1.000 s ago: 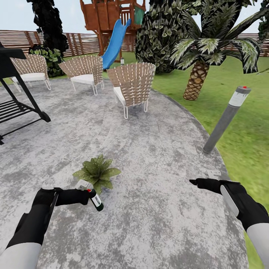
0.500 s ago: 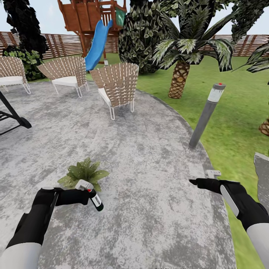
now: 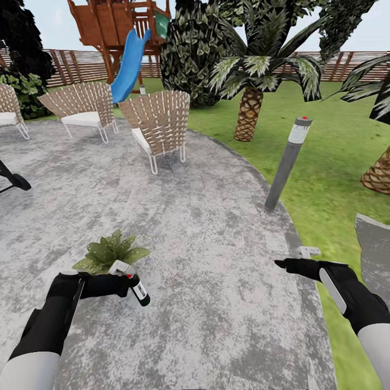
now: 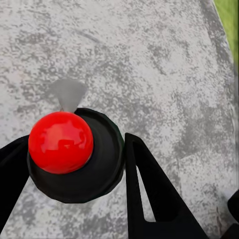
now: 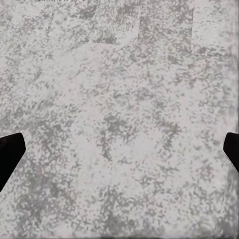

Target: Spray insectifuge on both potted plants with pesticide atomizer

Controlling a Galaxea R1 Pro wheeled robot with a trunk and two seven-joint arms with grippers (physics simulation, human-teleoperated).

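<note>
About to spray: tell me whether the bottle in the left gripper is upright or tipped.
Upright. In the head view the spray bottle slants only through perspective in the left gripper, red knob up and left, dark green body pointing down and right.

No writing is coming through legibly anywhere. The spray bottle (image 3: 136, 286), sitting in the grip of the left gripper (image 3: 120, 283), is carrying a white label on its dark green body, just past the fingertips, but whatever is printed there is showing too small and blurred to read. From the left wrist camera, the bottle's red knob (image 4: 60, 142) between the two fingers is showing a plain glossy surface. The grey post (image 3: 287, 161), standing well ahead of the right gripper (image 3: 280, 264), is bearing a pale band with no readable marks.
</note>
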